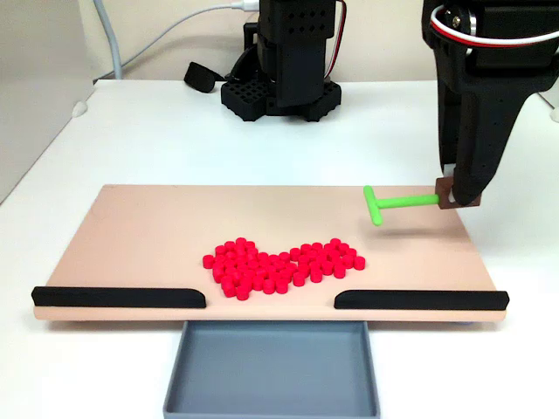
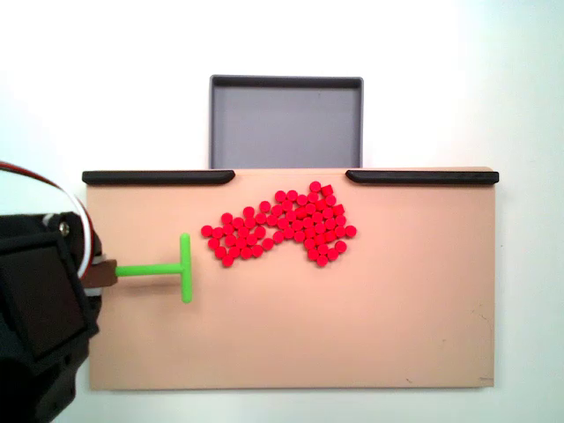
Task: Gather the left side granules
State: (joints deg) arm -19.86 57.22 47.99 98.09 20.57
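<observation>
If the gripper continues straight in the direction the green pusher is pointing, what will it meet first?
Probably the granules. In the top-down fixed view the gripper holds the green pusher with its crossbar facing the pile's near end across bare board. The crossbar sits slightly off the pile's middle, so it may catch only part.

Front view, overhead view; shared board (image 1: 157,229).

In a fixed view, the granules (image 1: 281,266) are clustered on the board (image 1: 140,236) behind the two rails' gap, the tray (image 1: 272,371) in front; the pusher (image 1: 397,202) lies to their right.
</observation>
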